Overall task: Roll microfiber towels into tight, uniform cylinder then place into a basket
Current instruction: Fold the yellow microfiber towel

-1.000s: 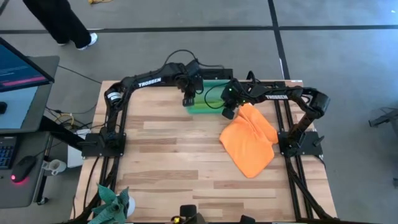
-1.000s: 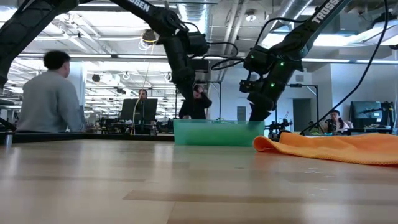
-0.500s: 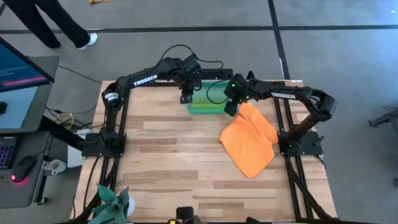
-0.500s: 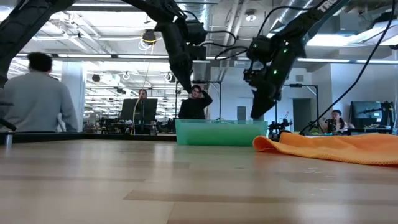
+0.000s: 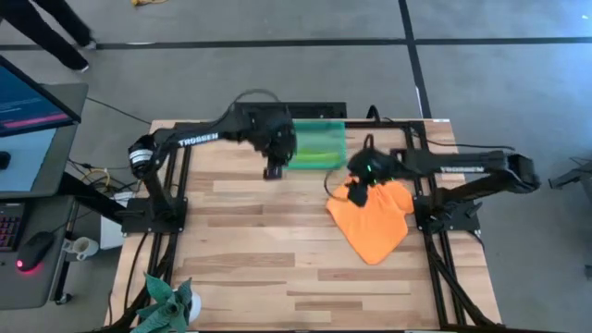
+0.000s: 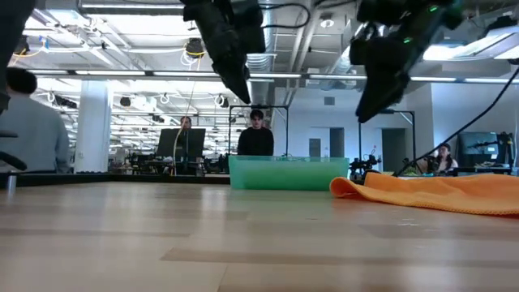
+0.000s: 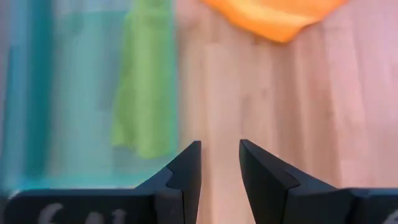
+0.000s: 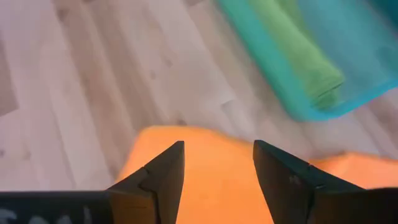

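Towels two, green one (image 5: pixel 314 150) seemingly rolled in basket (image 5: pixel 319 129), orange (image 5: pixel 375 217) loose, both end effectors (image 5: pixel 273 171) (image 5: pixel 359 196) parted, empty

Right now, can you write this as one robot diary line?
green towel: rolled, in basket | orange towel: unrolled on table | left gripper: open, empty | right gripper: open above orange towel

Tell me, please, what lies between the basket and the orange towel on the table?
Only bare wood: the high view shows a narrow strip of tabletop separating the basket from the orange towel, with nothing lying on it.
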`<state>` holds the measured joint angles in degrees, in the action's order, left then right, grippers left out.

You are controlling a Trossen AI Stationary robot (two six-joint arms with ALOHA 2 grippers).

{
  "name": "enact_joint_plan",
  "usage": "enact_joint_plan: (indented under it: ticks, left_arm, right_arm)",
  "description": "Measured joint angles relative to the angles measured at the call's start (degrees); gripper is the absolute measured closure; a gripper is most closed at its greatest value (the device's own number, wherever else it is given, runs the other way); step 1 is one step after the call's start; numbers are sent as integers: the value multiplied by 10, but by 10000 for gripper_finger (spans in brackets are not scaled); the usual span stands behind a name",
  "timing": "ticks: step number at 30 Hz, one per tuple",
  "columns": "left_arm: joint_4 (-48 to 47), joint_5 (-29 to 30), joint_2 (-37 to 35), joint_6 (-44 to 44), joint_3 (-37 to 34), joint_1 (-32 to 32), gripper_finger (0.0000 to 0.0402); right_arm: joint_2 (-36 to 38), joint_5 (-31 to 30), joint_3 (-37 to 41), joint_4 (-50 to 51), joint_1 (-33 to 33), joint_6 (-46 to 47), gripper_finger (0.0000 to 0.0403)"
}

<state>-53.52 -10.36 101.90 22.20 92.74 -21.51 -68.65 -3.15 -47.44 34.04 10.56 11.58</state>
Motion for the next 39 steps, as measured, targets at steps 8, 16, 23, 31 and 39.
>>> enact_joint_plan:
  ticks: [8,16,23,31,39]
  left_arm:
    - [277,24,-37,-48,-193,112,304]
    - [503,52,-2,-56,-292,197,304]
    - [525,113,32,-96,-292,261,304]
    - [548,175,56,-81,-289,319,304]
    - [520,183,61,-105,-289,328,304]
  right_arm:
    - [36,-153,74,-36,-179,175,203]
    - [18,-278,79,-50,-266,256,214]
    - [18,-284,78,-77,-298,267,224]
    - [12,-284,77,-129,-318,211,227]
    - [-76,-283,78,-183,-329,184,227]
